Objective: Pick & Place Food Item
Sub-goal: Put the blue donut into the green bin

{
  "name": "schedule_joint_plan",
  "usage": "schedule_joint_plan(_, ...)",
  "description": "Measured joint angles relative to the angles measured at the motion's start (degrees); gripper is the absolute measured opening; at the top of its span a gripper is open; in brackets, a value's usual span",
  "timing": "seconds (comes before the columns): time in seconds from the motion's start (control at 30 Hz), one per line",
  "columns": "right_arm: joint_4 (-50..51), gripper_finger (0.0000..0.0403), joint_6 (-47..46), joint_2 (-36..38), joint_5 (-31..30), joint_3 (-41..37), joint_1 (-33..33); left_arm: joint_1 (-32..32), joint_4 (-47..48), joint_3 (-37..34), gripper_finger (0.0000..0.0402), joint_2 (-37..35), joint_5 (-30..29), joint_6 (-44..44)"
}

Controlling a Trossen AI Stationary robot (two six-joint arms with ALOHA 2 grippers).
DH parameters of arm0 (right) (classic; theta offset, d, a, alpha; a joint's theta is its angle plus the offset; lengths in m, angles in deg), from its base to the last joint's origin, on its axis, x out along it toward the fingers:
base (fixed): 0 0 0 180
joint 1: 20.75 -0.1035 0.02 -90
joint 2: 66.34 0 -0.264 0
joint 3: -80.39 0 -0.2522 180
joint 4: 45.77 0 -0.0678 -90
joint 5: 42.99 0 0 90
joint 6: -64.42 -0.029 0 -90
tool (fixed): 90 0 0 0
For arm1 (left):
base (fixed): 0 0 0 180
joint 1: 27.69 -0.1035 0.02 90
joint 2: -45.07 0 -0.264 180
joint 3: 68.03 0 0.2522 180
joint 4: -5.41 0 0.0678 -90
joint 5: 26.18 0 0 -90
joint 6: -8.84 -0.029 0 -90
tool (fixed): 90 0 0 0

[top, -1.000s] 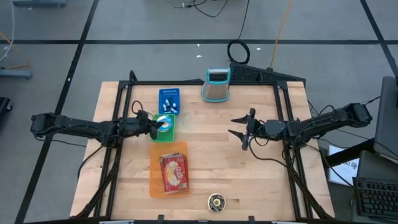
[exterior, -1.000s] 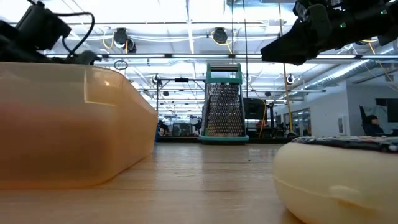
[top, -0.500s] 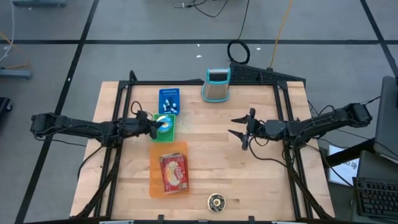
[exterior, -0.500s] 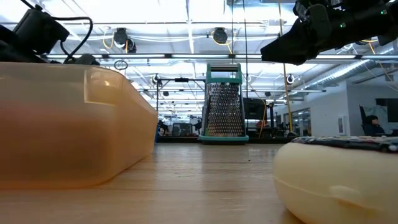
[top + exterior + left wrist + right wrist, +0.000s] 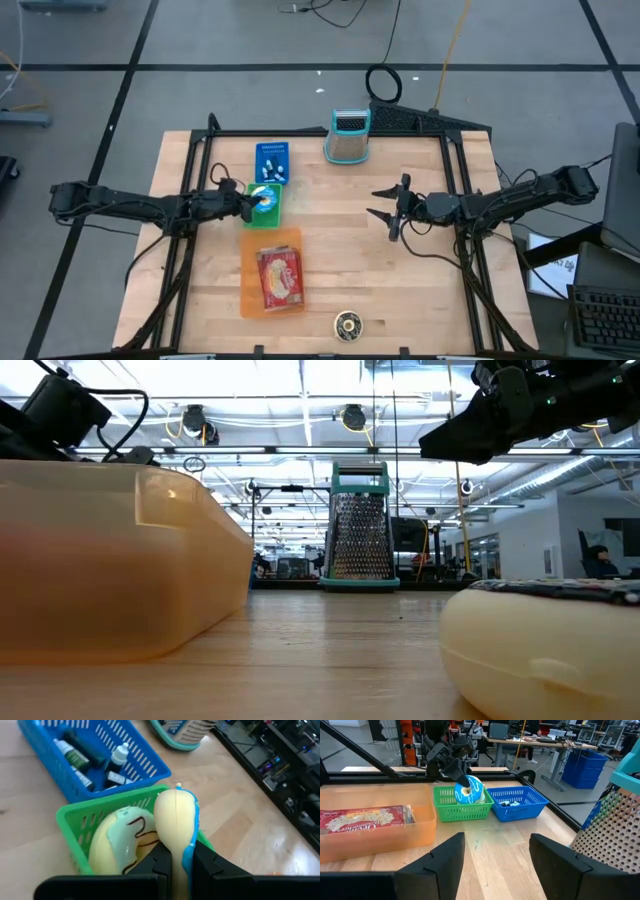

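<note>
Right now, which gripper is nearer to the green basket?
Left. The left gripper is over the green basket, shut on a blue-iced donut. The right gripper hangs open over bare table, well off to the side.

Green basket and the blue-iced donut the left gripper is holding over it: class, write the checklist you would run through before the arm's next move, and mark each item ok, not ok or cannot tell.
1. Left gripper is shut on the blue-iced donut: ok.
2. Donut is lifted above the green basket: ok.
3. A second donut lies in the basket, beside the held one and apart from the fingers: ok.
4. Orange container already holds a red packet; room beside it for the donut: cannot tell.
5. Right gripper is open, empty, and waiting off to the side: ok.
6. Blue basket stands behind the green one, out of the way: ok.
</note>
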Motion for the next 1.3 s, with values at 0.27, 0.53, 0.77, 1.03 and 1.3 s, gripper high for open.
schedule_joint_plan(0.27, 0.0, 0.021, 0.0, 0.0, 0.0, 0.0, 0.0, 0.0, -0.05, 0.0, 0.0035, 0.0, -0.2, 5.61)
schedule_joint_plan(0.53, -0.02, 0.021, 0.0, -0.02, 0.0, 0.0, 0.0, 0.0, -0.11, 0.0, 0.0035, 0.02, -0.11, 9.53)
schedule_joint_plan(0.77, -0.02, 0.0208, -0.21, -0.02, 0.01, 0.0, 0.0, 0.0, -0.21, 0.02, 0.0035, 0.02, 1.08, 12.52)
schedule_joint_plan(1.03, -0.12, 0.0206, -0.22, -0.02, 0.02, 0.0, 0.0, 0.0, -0.22, 0.04, 0.0035, 0.02, 0.37, 11.32)
schedule_joint_plan(1.3, -0.52, 0.0205, -0.22, -0.02, 0.02, 0.0, 0.0, 0.0, -0.25, 0.04, 0.0035, 0.01, -0.18, 10.89)
